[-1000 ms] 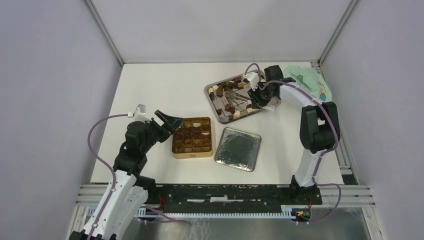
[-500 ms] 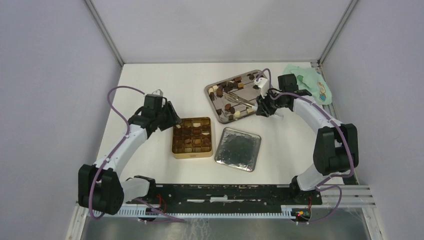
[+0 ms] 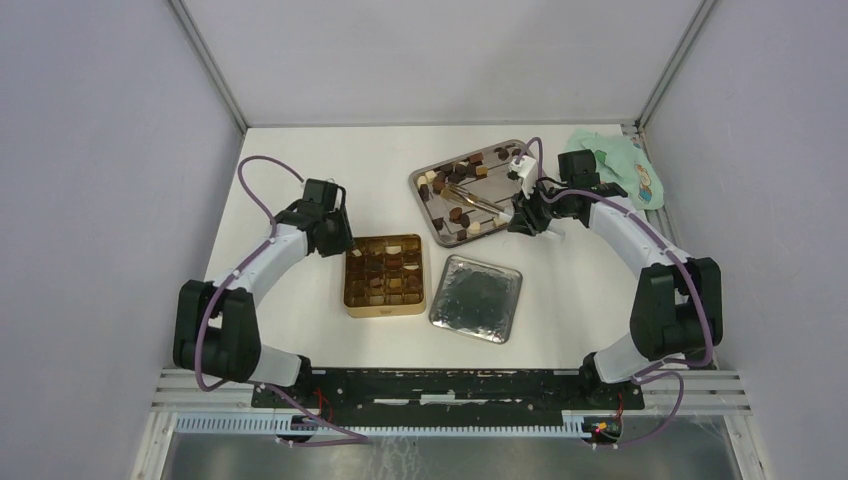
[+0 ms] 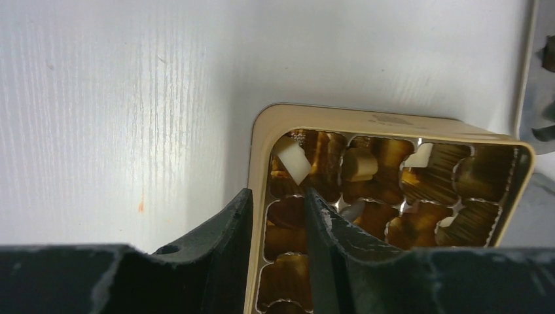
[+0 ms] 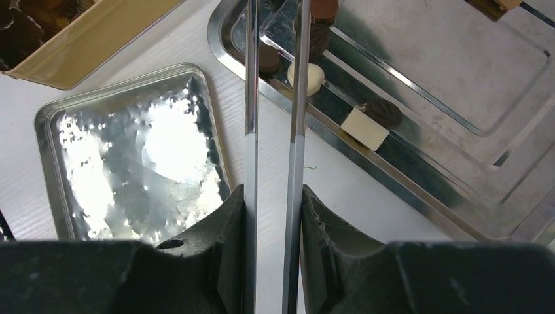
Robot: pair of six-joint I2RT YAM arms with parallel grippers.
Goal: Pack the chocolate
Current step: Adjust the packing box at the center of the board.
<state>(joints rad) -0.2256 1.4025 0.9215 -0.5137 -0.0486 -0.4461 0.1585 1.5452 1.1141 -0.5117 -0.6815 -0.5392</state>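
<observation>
- My left gripper (image 4: 276, 196) sits at the corner of the gold tin (image 4: 258, 163), at 10 o'clock of the tin in the top view. Its fingers are part-way apart and astride the side wall, one outside and one in a cell, with a gap beside the wall and nothing clamped.
- A cream-white piece (image 4: 291, 162) lies tilted in the corner cell, just past the fingertips at 12 o'clock.
- My right gripper (image 5: 273, 196) is clamped on the silver tongs (image 5: 250, 98), their arms squeezed close together.
- The tongs reach over the steel tray (image 5: 419, 85) — a round cream piece (image 5: 306, 77) lies just beside the right arm. I cannot tell if the tips hold anything.
- More chocolate (image 3: 455, 213) is scattered on that tray, at 2 o'clock of the tin, and other pieces sit in several tin cells.
</observation>
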